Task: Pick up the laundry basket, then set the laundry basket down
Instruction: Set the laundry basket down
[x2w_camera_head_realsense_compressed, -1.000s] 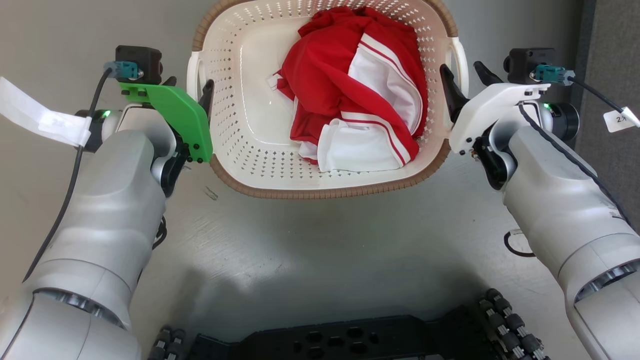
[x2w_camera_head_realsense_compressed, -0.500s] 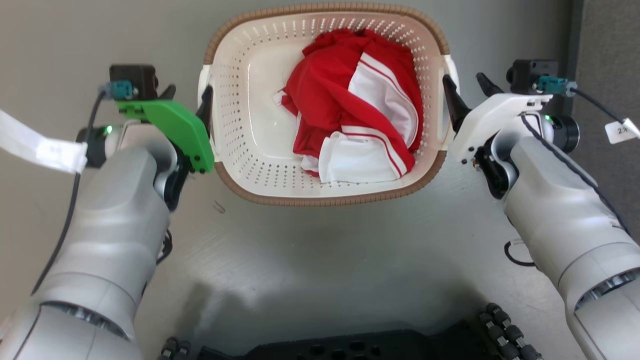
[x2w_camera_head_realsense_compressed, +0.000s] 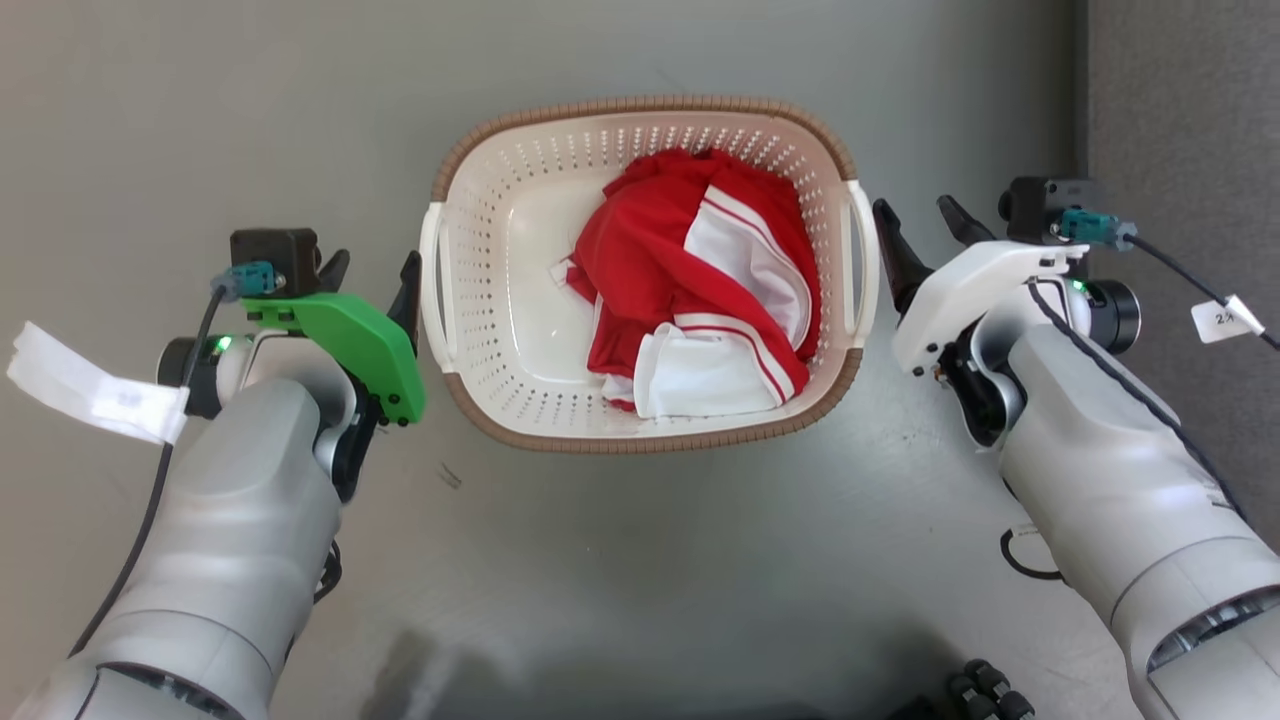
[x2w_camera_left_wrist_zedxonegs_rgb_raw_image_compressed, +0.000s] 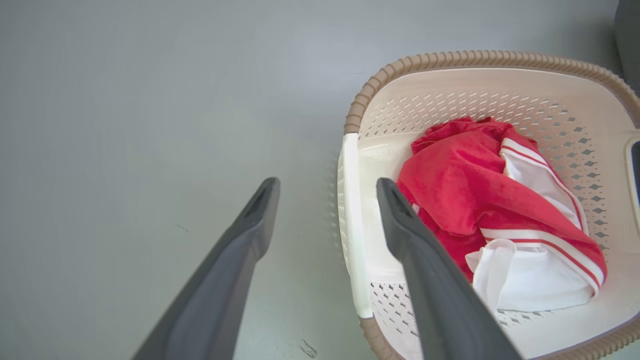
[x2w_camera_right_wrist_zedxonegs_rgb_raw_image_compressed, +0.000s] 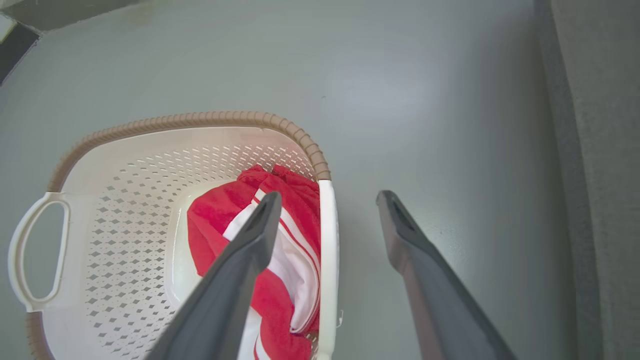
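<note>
Head view has shifted since 0.5 s ago, so the camera moved. The black base is gone from the bottom edge, bar a few rollers (x2w_camera_head_realsense_compressed: 985, 690) at lower right. The laundry basket (x2w_camera_head_realsense_compressed: 640, 443) now reads smaller, with its whole brown rim in view. Both grippers flank it as before.

Hidden or poor:
- Both forearms are cut by the bottom corners.
- A green plate (x2w_camera_head_realsense_compressed: 350, 335) covers the left gripper's (x2w_camera_head_realsense_compressed: 375, 262) body.
- A red-and-white garment (x2w_camera_head_realsense_compressed: 650, 250) hides much of the basket's bottom.
- How far the fingers sit above the handles cannot be judged.

Left gripper (x2w_camera_left_wrist_zedxonegs_rgb_raw_image_compressed: 327, 184): 2 fingers spread wide, nothing held. In the left wrist view the white left handle (x2w_camera_left_wrist_zedxonegs_rgb_raw_image_compressed: 350, 225) falls in the gap between them, and the inner finger crosses in front of the garment (x2w_camera_left_wrist_zedxonegs_rgb_raw_image_compressed: 465, 200). In the head view the inner finger sits just outside that handle (x2w_camera_head_realsense_compressed: 432, 290).

Right gripper (x2w_camera_head_realsense_compressed: 912, 205): mirrored, equally wide, empty. In the right wrist view (x2w_camera_right_wrist_zedxonegs_rgb_raw_image_compressed: 328, 195) the right handle (x2w_camera_right_wrist_zedxonegs_rgb_raw_image_compressed: 327, 260) lies between the fingers, and the inner one overlaps the basket's (x2w_camera_right_wrist_zedxonegs_rgb_raw_image_compressed: 175, 120) inside.

The basket appears to stand on the grey floor (x2w_camera_head_realsense_compressed: 640, 580), centred between the arms. Beyond it is bare floor. A darker grey panel (x2w_camera_head_realsense_compressed: 1180, 100) runs along the right.
</note>
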